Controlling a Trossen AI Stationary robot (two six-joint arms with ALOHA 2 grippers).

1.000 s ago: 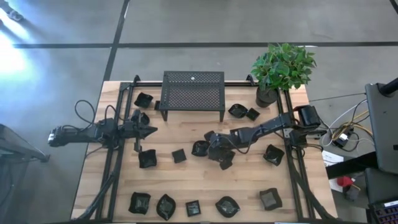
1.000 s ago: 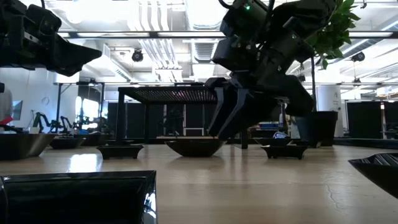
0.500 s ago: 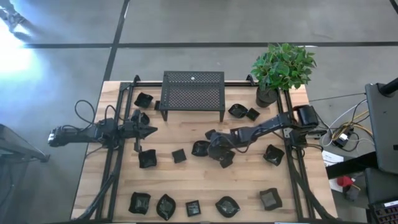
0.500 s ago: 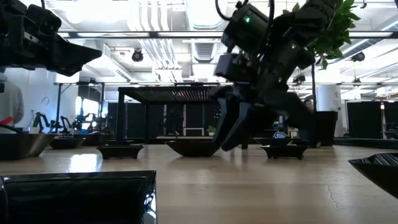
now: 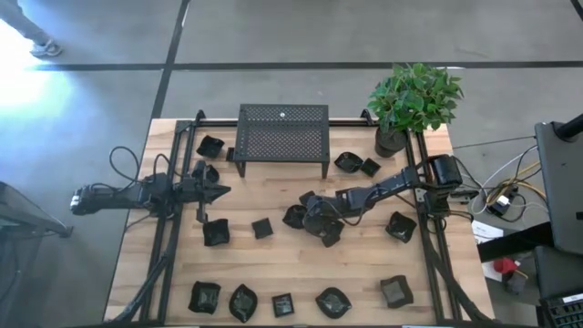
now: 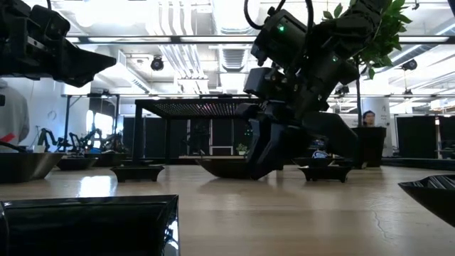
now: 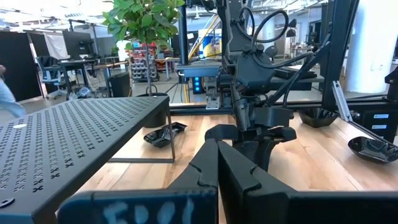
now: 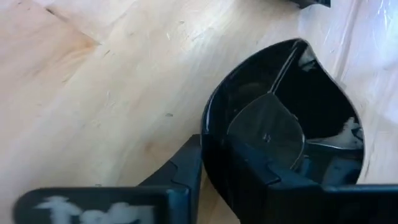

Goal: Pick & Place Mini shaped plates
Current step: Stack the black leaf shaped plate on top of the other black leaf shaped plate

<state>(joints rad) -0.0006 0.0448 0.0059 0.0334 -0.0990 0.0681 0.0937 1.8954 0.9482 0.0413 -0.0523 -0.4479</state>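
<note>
Teardrop mini plate (image 8: 292, 118) sits mid-bench, toward the right edge, flat on the wood; right gripper (image 5: 305, 217) straddles its rim, one finger inside the bowl, one outside, jaws closing on the rim, looks set for a lift. Plate is glossy black, thin-walled, likely slippery. Bench (image 5: 273, 264) is pale grained wood. Left gripper (image 5: 223, 191) waits near the left edge, fingers together

Robotics lab: exposed ceiling ducts (image 6: 178, 28), concrete floor (image 5: 273, 32), other arm rigs (image 6: 71, 139) behind table.
</note>
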